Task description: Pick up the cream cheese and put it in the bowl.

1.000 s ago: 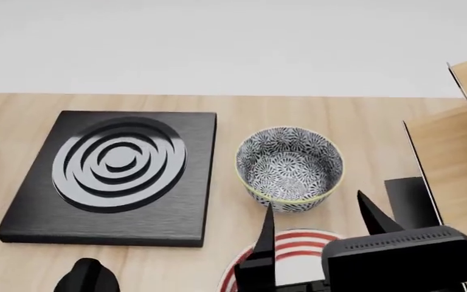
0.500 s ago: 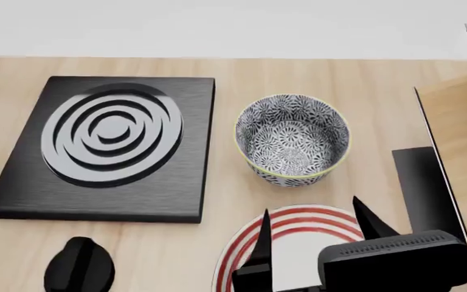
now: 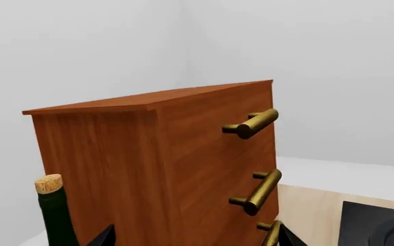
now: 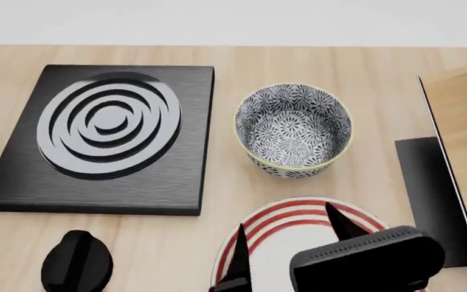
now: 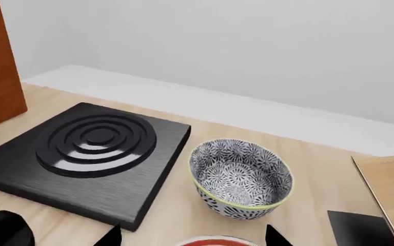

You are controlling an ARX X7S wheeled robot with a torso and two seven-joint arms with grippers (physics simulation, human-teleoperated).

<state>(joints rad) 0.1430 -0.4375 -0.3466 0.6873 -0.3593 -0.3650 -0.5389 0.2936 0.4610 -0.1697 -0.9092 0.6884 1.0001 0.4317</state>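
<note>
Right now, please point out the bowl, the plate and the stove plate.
bowl (image 4: pixel 293 131), head view, patterned inside.
plate (image 4: pixel 286 216), head view, red-ringed rim.
stove plate (image 4: pixel 104 131), head view, grey rings.

Right claw (image 4: pixel 286 243) low in the head view, black fingers (image 4: pixel 340 220) spread apart, nothing between.

Plain pale walls (image 5: pixel 252 56) meet in a corner behind a light wooden worktop (image 4: pixel 217 243). At its far left stands a reddish-brown wooden cabinet (image 3: pixel 183 169) with brass bar handles (image 3: pixel 255 123). The light is even and soft
</note>
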